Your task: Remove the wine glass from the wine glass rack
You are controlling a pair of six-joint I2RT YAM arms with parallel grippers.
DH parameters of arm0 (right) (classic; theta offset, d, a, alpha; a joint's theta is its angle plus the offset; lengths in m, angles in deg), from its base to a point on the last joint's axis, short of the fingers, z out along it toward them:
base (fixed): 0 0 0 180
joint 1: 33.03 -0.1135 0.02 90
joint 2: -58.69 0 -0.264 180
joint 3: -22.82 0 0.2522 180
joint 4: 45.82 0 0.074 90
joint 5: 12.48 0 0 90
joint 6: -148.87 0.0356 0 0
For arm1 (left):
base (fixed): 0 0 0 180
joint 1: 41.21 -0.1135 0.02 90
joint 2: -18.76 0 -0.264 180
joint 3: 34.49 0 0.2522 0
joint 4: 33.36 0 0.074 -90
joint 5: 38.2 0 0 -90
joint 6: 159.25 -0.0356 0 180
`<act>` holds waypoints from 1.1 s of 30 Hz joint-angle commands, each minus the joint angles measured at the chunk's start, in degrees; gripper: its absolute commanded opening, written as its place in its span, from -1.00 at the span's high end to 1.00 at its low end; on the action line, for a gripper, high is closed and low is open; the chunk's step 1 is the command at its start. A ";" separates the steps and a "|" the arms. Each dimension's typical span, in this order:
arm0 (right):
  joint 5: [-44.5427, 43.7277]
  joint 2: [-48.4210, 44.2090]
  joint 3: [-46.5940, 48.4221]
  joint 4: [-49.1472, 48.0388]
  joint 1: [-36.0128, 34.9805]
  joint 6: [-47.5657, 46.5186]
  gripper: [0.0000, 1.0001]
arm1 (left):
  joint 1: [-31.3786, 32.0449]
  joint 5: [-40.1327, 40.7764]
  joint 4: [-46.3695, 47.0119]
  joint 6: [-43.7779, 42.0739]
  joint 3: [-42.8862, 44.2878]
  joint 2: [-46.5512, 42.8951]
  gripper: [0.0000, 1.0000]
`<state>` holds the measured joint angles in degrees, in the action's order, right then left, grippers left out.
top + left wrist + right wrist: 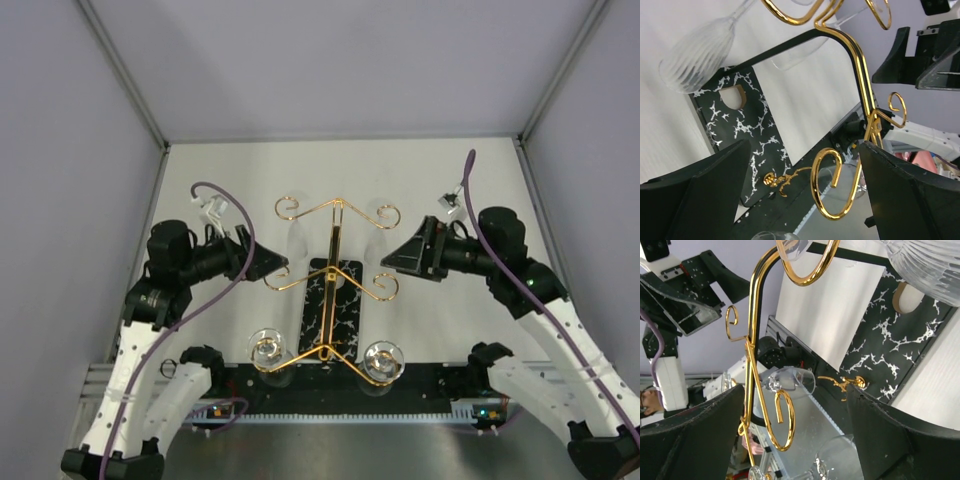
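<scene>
1. Left gripper (pixel 272 266): jaws spread wide, nothing between them. I see it on the left side of the rack, about level with the middle, its tip just beside a scroll arm. I cannot tell whether it is touching.
2. Right gripper (pixel 398 258): jaws apart and empty in its wrist view. It sits on the right side of the rack and faces the left gripper across the central post.
3. Wine glass rack (pixel 337 240): thin gold wire with curled scroll ends. It stands upright on a black white-veined base (pixel 345 315) at the middle of the white table's near edge.
4. Near-left wine glass (pixel 267 347): clear, hanging from the near-left arm, round foot showing from above.
5. Near-right wine glass (pixel 383 360): clear, hanging from the near-right arm.
6. Far-left wine glass (pixel 297 240): faint from above, hanging under the far-left scroll.
7. Far-right wine glass (pixel 381 225): faint, hanging under the far-right scroll, just beyond the right gripper's tip.
8. Ribbed bowl (pixel 697 55): seen from my left wrist camera, hanging above one end of the base, outside the fingers. I cannot tell which glass it belongs to.

All four glasses are on the rack, and neither gripper holds one.
</scene>
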<state>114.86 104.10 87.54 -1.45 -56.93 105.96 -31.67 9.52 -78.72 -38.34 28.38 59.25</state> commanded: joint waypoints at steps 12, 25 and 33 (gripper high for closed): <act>3.88 -4.19 -5.34 -9.25 -1.59 9.15 -0.45 | 0.04 -9.22 -4.26 6.52 -0.67 -4.28 -0.65; 4.76 -2.17 -6.05 -12.42 -2.12 9.51 -0.14 | 0.04 -11.51 -3.21 9.77 -2.43 -3.23 0.10; 5.11 -2.87 -8.24 -13.38 -2.12 10.30 0.07 | -0.05 -10.89 -3.91 9.25 -2.78 -3.14 0.28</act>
<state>119.10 101.96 80.33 -11.79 -58.53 115.36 -31.67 -0.49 -83.81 -28.83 25.93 56.17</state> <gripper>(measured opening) 0.493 0.380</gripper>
